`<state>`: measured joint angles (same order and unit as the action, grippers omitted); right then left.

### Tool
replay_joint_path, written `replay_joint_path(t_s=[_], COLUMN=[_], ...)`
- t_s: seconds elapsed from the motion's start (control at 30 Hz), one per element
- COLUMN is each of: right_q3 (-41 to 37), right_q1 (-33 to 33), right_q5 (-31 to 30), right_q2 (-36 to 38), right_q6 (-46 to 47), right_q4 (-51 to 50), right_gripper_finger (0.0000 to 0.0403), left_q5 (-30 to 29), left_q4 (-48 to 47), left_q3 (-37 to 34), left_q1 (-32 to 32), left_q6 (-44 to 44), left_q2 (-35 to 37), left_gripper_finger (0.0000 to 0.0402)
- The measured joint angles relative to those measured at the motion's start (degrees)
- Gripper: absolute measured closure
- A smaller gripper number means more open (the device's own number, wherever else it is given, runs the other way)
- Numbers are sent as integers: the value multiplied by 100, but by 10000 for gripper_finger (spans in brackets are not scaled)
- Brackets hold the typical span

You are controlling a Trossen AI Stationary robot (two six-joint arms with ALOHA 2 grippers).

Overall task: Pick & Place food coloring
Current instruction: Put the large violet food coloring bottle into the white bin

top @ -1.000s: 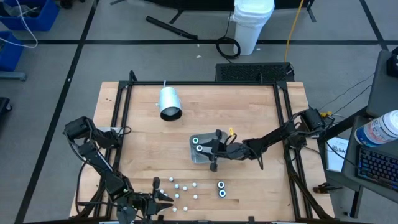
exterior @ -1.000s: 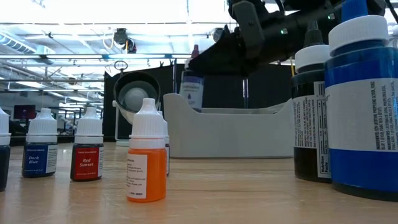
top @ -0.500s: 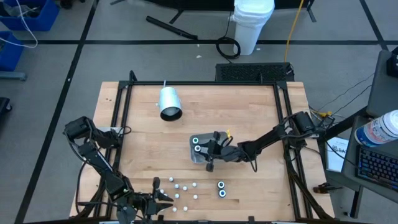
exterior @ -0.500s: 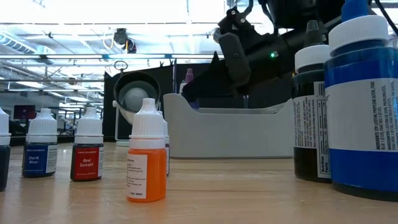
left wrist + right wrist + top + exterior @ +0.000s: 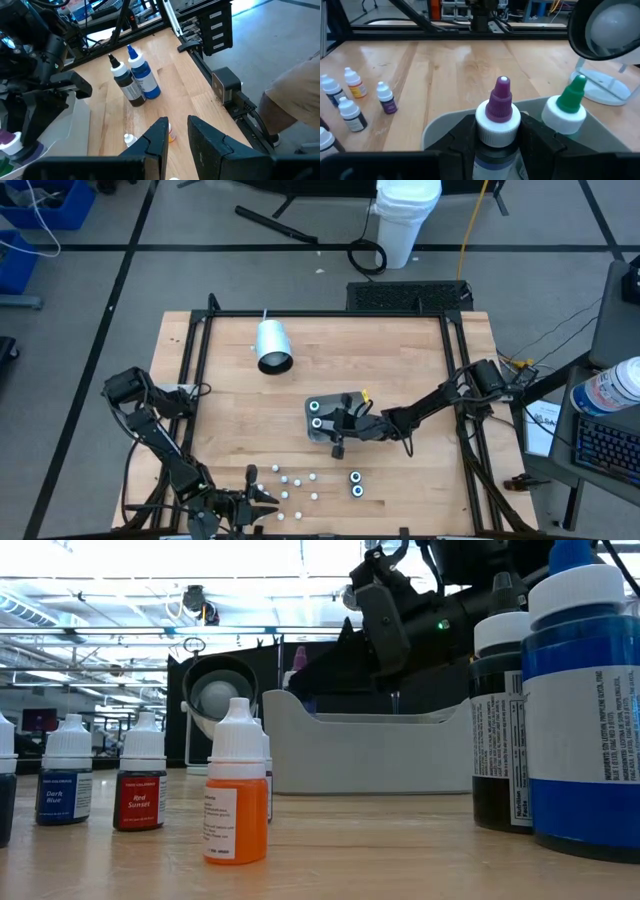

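Observation:
The food coloring bottles point(image 5: 295, 480) stand in a loose group near the table's near edge; in the low view an orange one point(image 5: 236, 790) is closest. My right gripper point(image 5: 335, 425) is over the grey tray point(image 5: 312, 436) and shut on a bottle with a purple tip and a white cap point(image 5: 498, 107). A green-tipped bottle point(image 5: 566, 107) stands in the tray beside it. My left gripper point(image 5: 255, 498) waits open at the near edge, just left of the small bottles. My right gripper point(image 5: 498, 134) pinches the purple-tipped bottle between its two fingers, on the upper body just under the white cap point(image 5: 492, 159). It comes from the table's right side. The bottle is upright with its lower part inside the tray point(image 5: 440, 127); whether it rests on the floor is hidden.
Two larger bottles, one blue and one black point(image 5: 356, 483), stand near the near edge, right of the small ones, and loom in the low view point(image 5: 580, 700). A big white cylinder point(image 5: 272, 345) sits tilted on a stand toward the far left. Black rails frame the table.
My right gripper has moved down, staying shut on the purple-tipped bottle. The bottle, earlier with its body above the tray wall, has sunk into the tray until only its tip shows over the rim in the low view.

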<state>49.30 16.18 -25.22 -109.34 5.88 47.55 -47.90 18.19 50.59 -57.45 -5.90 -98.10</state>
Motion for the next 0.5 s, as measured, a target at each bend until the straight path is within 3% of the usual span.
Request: replay_joint_path(t_s=[0.5], right_q3=[0], right_q1=[-10], right_q5=[150], right_q2=[0], right_q6=[50], right_q4=[-159], right_gripper_finger=[274], left_q5=[0], left_q4=[3], left_q3=[0], left_q1=[11], left_q6=[-27], left_q2=[0], left_gripper_finger=[323])
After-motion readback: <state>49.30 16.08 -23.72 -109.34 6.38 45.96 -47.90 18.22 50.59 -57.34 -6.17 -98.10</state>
